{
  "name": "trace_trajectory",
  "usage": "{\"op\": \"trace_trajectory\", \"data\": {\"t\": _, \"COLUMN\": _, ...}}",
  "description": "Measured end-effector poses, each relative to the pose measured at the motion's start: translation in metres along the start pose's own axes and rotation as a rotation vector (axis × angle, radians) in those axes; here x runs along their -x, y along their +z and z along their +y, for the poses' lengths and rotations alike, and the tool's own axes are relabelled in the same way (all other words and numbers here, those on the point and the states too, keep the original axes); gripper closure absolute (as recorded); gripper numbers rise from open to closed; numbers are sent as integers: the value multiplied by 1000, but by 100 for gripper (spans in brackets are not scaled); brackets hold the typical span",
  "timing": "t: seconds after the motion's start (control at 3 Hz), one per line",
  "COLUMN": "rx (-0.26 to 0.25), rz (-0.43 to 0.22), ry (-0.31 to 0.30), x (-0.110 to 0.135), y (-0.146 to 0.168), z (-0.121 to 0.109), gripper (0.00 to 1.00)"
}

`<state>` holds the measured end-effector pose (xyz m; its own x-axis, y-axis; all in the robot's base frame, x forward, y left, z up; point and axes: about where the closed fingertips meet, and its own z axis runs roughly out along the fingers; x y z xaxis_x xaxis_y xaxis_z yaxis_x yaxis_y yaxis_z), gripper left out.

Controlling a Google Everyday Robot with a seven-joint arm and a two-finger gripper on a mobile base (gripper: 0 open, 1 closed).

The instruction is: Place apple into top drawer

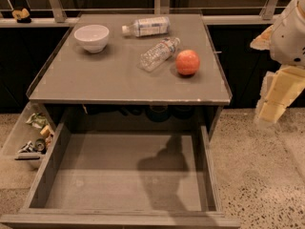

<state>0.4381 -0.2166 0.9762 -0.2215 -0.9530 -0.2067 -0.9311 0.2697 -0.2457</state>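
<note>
The red-orange apple (187,62) sits on the grey tabletop (114,80) at the right side, next to a lying plastic bottle. The top drawer (71,185) is pulled open below the tabletop; its flat grey bottom is bare and carries a shadow. My gripper (270,109) hangs at the right edge of the view, off the table's right side, well to the right of and higher than the apple, over the floor. It holds nothing that I can see.
A white bowl (92,37) stands at the back left of the tabletop. Two clear plastic bottles (147,26) (158,54) lie at the back and middle. A pale bin with snack clutter (28,135) sits left of the drawer. Speckled floor lies to the right.
</note>
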Motion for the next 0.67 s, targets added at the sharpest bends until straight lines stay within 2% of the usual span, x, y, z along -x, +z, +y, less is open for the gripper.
{"op": "trace_trajectory", "data": {"t": 0.33, "rx": 0, "rz": 0, "ry": 0, "x": 0, "y": 0, "z": 0, "gripper": 0}}
{"op": "trace_trajectory", "data": {"t": 0.67, "rx": -3, "rz": -56, "ry": -2, "x": -6, "y": 5, "z": 11, "gripper": 0}}
